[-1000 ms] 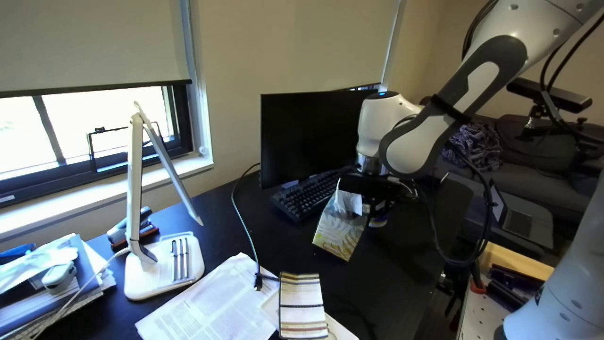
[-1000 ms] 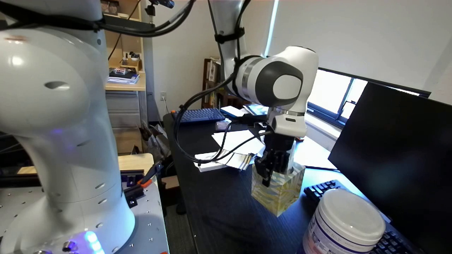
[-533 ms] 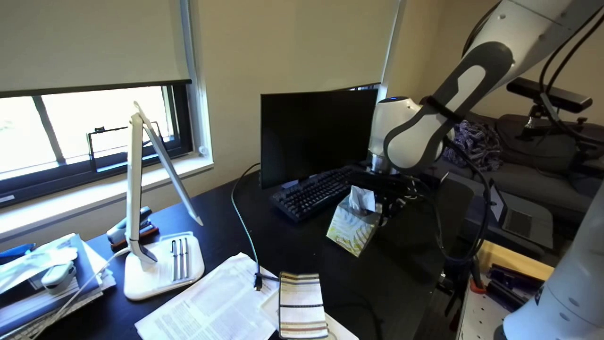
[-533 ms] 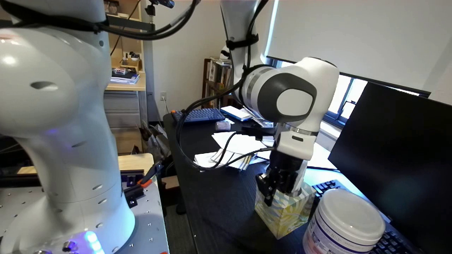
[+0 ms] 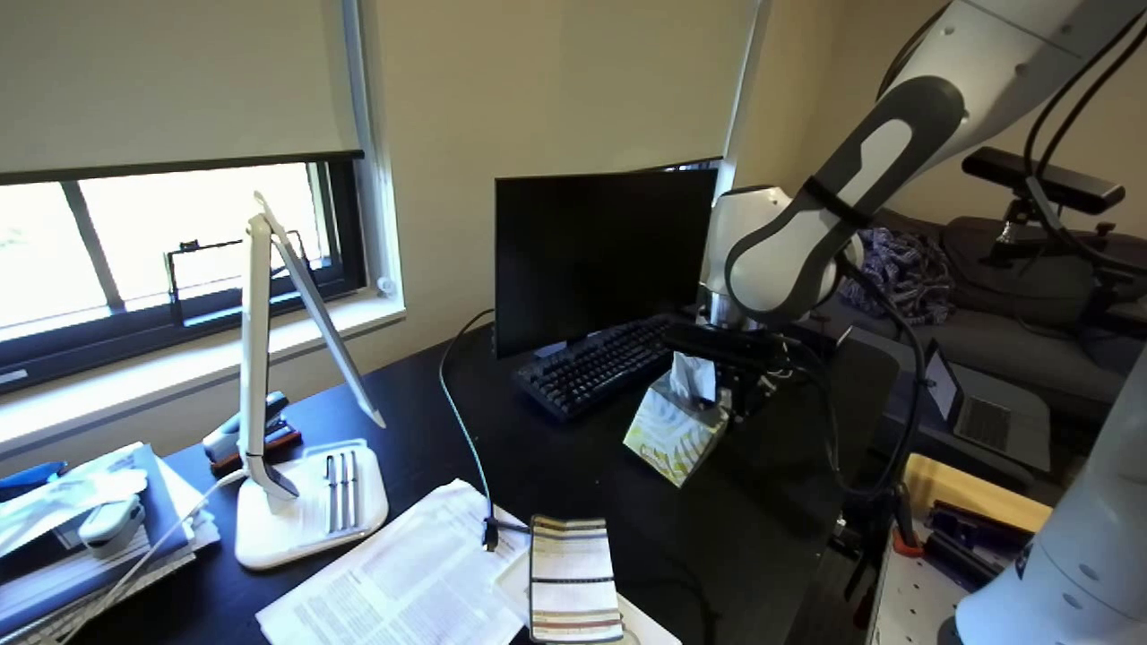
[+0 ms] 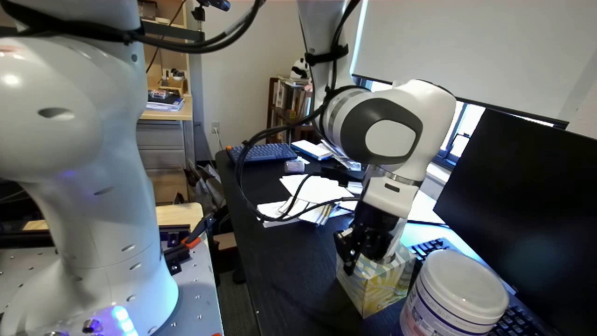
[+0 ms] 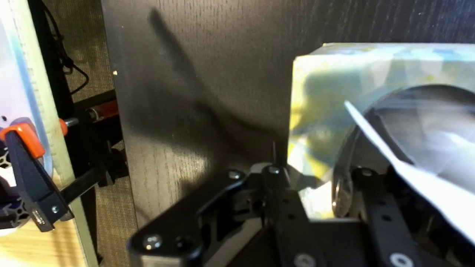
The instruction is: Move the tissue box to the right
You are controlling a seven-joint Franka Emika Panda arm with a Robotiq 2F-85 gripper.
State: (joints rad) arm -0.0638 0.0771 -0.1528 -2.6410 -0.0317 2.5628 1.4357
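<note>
We hold the jaws part-closed, pinching one wall of the tissue box [image 5: 674, 439], as its width probably exceeds their span; it is between the keyboard [image 5: 596, 369] and the desk's [image 5: 762, 537] robot-side edge.

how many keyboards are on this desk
2: a black keyboard by the monitor, and a bluish keyboard at the far end of the desk in an exterior view. Others may be hidden.

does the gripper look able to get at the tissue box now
Likely yes: the gripper is at the tissue box, its fingers astride one top edge; the white tissue pokes up close by, but nothing visible blocks it.
</note>
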